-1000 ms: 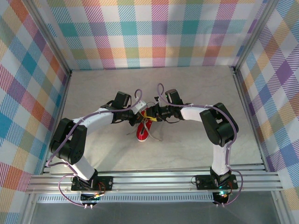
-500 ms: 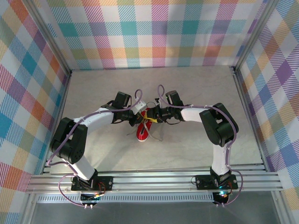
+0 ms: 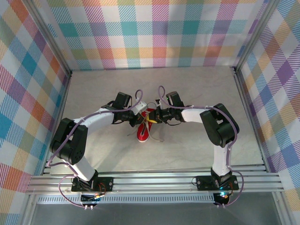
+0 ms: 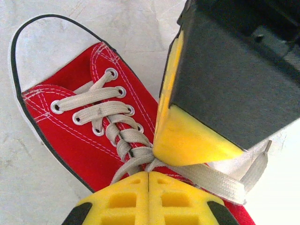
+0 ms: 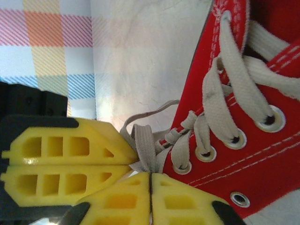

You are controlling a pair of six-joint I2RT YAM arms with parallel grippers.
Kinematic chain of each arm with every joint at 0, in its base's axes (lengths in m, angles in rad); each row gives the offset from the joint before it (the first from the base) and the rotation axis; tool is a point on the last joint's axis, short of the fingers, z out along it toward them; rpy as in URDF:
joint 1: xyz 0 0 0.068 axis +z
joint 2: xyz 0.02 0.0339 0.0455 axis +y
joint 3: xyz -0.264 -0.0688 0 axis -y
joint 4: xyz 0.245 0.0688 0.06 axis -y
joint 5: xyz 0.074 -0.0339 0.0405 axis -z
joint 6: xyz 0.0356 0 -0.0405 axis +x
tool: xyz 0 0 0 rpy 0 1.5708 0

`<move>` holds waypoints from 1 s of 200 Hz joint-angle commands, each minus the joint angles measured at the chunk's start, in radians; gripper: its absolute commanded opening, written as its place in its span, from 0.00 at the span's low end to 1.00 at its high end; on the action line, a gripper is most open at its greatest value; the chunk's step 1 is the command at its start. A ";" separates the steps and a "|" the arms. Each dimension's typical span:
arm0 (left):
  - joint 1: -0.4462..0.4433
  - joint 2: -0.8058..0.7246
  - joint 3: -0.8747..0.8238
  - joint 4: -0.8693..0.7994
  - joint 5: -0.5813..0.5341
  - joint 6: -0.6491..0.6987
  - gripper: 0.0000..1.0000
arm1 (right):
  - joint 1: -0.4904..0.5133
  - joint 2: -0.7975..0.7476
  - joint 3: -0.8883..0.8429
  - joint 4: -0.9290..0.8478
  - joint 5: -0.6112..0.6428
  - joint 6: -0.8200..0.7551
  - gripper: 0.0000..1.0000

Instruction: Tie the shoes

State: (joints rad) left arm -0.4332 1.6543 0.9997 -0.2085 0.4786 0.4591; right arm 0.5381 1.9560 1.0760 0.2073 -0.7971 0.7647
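The red shoe (image 3: pixel 143 132) lay in the middle of the tabletop (image 3: pixel 201 89), far from every edge, bare room all round. The left fingers (image 4: pixel 126 199) and the right fingers (image 5: pixel 176 199) were pinched shut on its laces (image 4: pixel 96 110).

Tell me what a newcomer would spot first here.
A small red sneaker sits mid-table, bright against the pale surface. Over its far end the left hand and right hand meet tip to tip, both pinched shut on the whitish laces. Loud plaid walls ring the scene.
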 commanded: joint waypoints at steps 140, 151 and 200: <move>0.154 -0.040 0.075 0.019 0.294 0.003 0.49 | 0.074 -0.106 0.193 -0.492 0.226 -0.653 0.00; 0.155 -0.014 0.088 -0.001 0.316 0.023 0.50 | 0.077 -0.110 0.185 -0.489 0.240 -0.684 0.00; 0.156 0.109 0.191 -0.185 0.396 0.087 0.51 | 0.082 -0.149 0.149 -0.430 0.293 -0.763 0.00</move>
State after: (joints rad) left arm -0.2852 1.7271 1.1427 -0.2935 0.7750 0.4915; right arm 0.6121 1.8587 1.2385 -0.2527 -0.5301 0.0834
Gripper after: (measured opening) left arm 0.509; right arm 0.042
